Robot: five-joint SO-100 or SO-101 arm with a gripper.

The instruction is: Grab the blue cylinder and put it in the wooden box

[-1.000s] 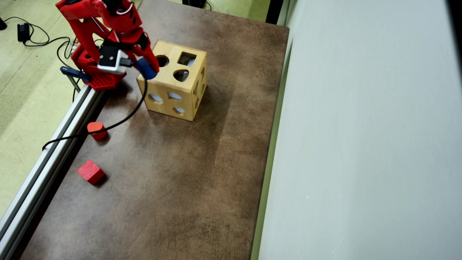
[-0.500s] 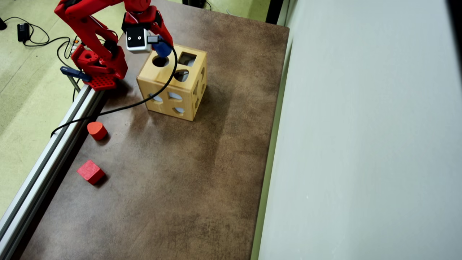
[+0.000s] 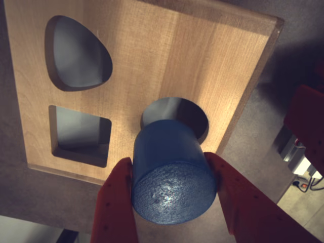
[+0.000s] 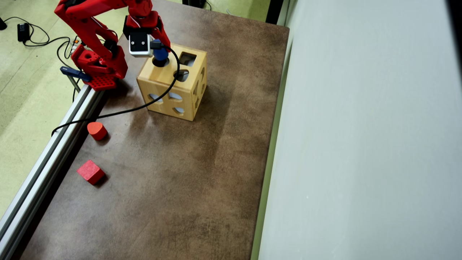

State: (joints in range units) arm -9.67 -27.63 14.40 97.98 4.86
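Both views show pincer (image 3: 172, 177) clamping blue cylinder (image 3: 169, 177).

The blue cylinder (image 3: 172, 172) is seen end-on in the wrist view, its flat round face textured, its far end lined up with the round hole of the wooden box (image 3: 202, 61). In the overhead view, the light-wood cube (image 4: 162, 85) is set near the table's far-left corner, with shaped cut-outs shown on its top and sides.

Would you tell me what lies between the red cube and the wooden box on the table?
In the overhead view, the red rounded-wedge block and a black cable lie between the red cube and the wooden box.
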